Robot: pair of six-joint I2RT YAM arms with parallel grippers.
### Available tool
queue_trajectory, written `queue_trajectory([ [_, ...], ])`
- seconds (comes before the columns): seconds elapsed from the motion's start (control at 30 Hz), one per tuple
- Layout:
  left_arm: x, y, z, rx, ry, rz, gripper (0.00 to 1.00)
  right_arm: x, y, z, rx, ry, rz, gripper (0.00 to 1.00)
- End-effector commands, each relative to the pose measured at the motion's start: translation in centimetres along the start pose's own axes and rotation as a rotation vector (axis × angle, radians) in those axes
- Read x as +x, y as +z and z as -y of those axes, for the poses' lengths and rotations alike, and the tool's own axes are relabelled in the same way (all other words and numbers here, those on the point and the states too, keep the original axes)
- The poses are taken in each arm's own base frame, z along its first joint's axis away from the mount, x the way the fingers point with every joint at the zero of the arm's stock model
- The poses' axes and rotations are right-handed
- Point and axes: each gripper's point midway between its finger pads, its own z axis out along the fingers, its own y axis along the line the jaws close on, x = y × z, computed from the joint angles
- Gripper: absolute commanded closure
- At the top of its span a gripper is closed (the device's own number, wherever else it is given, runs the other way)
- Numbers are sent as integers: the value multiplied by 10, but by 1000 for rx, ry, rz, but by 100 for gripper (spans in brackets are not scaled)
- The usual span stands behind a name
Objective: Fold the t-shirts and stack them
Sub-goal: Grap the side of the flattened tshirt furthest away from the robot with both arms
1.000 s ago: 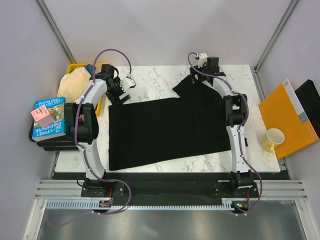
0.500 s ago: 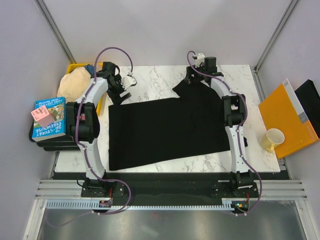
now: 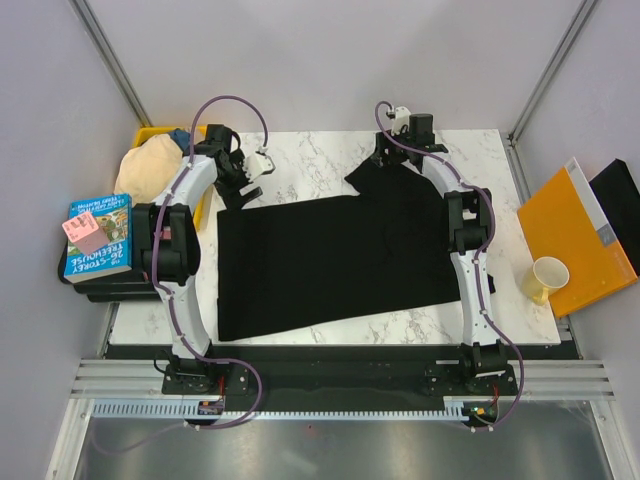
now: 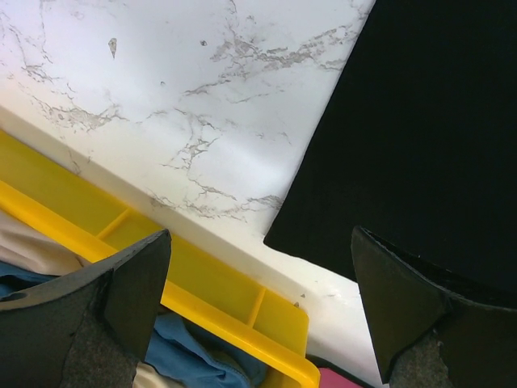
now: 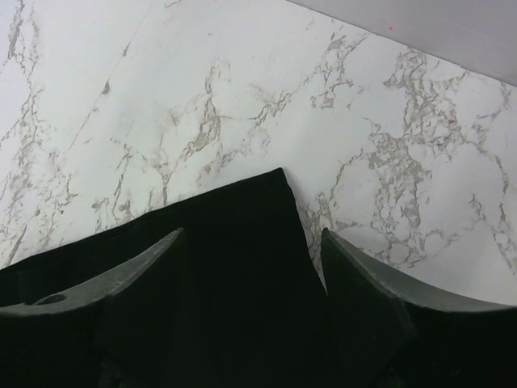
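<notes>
A large black t-shirt (image 3: 330,260) lies spread flat on the marble table (image 3: 300,150), one sleeve (image 3: 368,175) pointing to the far side. My right gripper (image 3: 385,157) hangs over that sleeve. In the right wrist view its open jaws (image 5: 252,232) straddle the sleeve corner (image 5: 234,242), cloth between them. My left gripper (image 3: 240,185) hovers open at the shirt's far left corner (image 4: 323,218), nothing in its jaws (image 4: 260,234). A beige t-shirt (image 3: 150,168) and a blue t-shirt (image 4: 186,343) sit bunched in the yellow bin (image 4: 202,275).
The yellow bin (image 3: 150,132) stands off the table's far left edge. A stack of books (image 3: 95,240) lies left of the table. An orange folder (image 3: 570,240) and a mug sit to the right.
The right gripper's jaws have narrowed a little around the sleeve corner. The left gripper has barely moved. The shirt lies as before.
</notes>
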Motion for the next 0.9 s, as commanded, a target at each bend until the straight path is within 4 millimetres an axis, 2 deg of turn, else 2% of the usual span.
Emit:
queue_trajectory([
  [0.0, -10, -10, -11, -27, 45, 28, 0, 21, -6, -3, 12, 30, -89, 30],
  [0.07, -11, -9, -10, -24, 45, 34, 0, 19, -8, -1, 21, 26, -96, 37],
  [0.17, -12, -8, -10, -21, 50, 39, 0, 25, -9, 4, 42, 15, -120, 61],
  [0.2, -12, -8, -10, -19, 53, 39, 0, 27, -9, 4, 44, -2, -127, 75],
  [0.3, -14, -8, -10, -16, 56, 48, 0, 31, -10, 7, 56, -9, -145, 100],
  [0.43, -14, -6, -7, -4, 68, 55, 0, 26, -13, 11, 83, -48, -144, 100],
  [0.5, -13, -4, -6, 1, 69, 55, 0, 18, -14, 10, 89, -69, -129, 100],
  [0.6, -16, -3, -7, 5, 66, 67, 0, -3, -19, 8, 104, -132, -98, 100],
  [0.63, -18, -3, -6, 8, 65, 76, 0, -17, -23, 5, 111, -161, -70, 100],
  [0.7, -19, -1, -6, 12, 65, 83, 0, -30, -26, 2, 122, -225, -48, 100],
  [0.73, -19, 2, -5, 20, 67, 83, 0, -44, -31, -1, 127, -251, -26, 100],
  [0.87, -9, 14, 8, 69, 97, 57, 1, -60, -36, -13, 131, -367, -11, 100],
])
